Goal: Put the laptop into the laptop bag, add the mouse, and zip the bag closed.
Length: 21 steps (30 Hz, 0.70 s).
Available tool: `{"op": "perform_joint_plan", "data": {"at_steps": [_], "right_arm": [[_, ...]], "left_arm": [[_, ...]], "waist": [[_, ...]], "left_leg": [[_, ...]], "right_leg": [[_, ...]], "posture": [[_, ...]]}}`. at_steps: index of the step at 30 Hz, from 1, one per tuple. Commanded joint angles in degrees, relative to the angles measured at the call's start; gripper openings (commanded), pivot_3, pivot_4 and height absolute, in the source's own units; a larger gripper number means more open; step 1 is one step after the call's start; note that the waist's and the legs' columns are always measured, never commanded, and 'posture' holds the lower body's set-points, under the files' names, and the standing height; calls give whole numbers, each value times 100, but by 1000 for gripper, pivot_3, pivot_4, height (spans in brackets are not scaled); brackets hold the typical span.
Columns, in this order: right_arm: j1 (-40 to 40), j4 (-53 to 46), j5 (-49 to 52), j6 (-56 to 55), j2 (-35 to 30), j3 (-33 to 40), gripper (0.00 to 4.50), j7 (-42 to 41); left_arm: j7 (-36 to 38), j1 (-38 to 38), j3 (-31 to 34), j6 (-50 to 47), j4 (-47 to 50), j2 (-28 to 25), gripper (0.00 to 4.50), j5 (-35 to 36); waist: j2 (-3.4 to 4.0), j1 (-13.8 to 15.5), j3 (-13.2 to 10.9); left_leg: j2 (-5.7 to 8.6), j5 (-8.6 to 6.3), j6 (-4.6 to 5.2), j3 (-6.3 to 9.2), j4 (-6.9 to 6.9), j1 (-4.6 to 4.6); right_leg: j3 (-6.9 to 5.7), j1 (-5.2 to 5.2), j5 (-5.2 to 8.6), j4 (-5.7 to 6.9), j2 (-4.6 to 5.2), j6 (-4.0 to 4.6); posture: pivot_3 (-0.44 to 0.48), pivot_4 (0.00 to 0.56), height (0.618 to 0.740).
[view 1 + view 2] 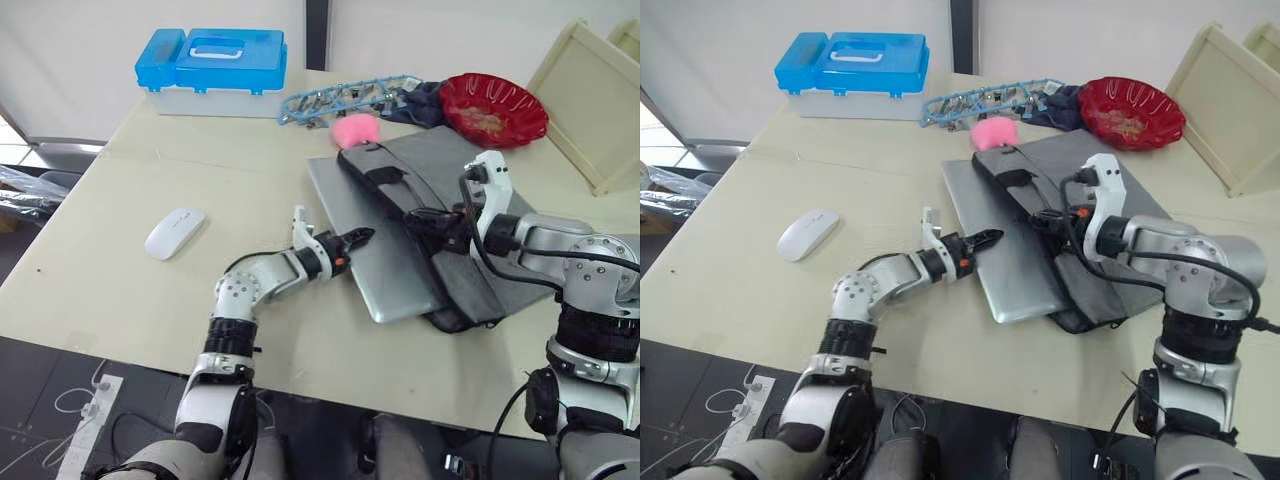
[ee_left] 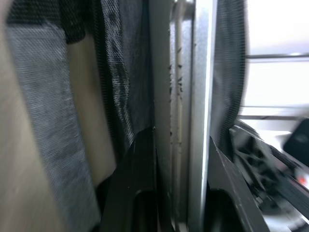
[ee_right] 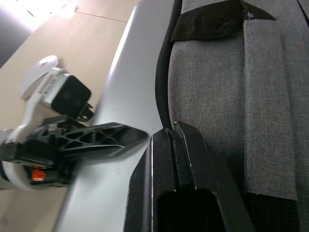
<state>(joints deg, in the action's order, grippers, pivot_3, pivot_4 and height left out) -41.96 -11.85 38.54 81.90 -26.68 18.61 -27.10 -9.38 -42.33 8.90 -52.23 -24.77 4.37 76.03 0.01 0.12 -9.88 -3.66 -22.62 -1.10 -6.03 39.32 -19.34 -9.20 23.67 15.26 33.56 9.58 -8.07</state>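
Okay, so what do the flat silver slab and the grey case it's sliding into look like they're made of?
The silver rounded-corner laptop looks like brushed metal, probably aluminium: smooth, matte, evenly reflective. The grey laptop bag looks like woven fabric with black webbing trim; the weave shows in the right wrist view.

Left arm: bent at the elbow over the near part of the counter (image 1: 120,300), forearm reaching rightward and level. The left tool (image 1: 358,238) points right, its two black fingers (image 2: 137,188) clamped on the near-left edge of the laptop (image 1: 385,270), one finger on each face of the silver slab.

Right arm: upper arm raised at the right, elbow bent sharply, forearm swung leftward across the laptop bag (image 1: 470,180). The right tool (image 1: 418,216) points left, wrist uppermost, fingers (image 3: 178,164) pressed together at the black-trimmed edge of the bag. The two tools lie near each other, tips apart.
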Motion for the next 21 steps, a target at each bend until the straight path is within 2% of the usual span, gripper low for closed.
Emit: {"op": "perform_joint_plan", "data": {"at_steps": [1,11,21], "right_arm": [[-125,-427,314,274,124,292,30,153],[-330,-822,516,1013,687,814,30,502],[-433,-778,929,1060,818,1012,30,618]], "left_arm": [[502,-318,22,80,140,378,425,-170],[771,-859,351,402,-686,864,425,-907],[1211,-1485,552,566,-1384,1183,425,-1244]], "waist": [[0,-6,0],[1,-27,1],[1,-28,1]], "left_leg": [[0,0,0,0,0,0],[0,1,1,-2,-8,3],[0,1,1,-3,-16,4]], "right_leg": [[0,0,0,0,0,0],[0,3,0,-1,0,0],[-1,5,0,0,0,0]], "posture": [[0,150,740],[0,150,740],[0,150,740]]}}
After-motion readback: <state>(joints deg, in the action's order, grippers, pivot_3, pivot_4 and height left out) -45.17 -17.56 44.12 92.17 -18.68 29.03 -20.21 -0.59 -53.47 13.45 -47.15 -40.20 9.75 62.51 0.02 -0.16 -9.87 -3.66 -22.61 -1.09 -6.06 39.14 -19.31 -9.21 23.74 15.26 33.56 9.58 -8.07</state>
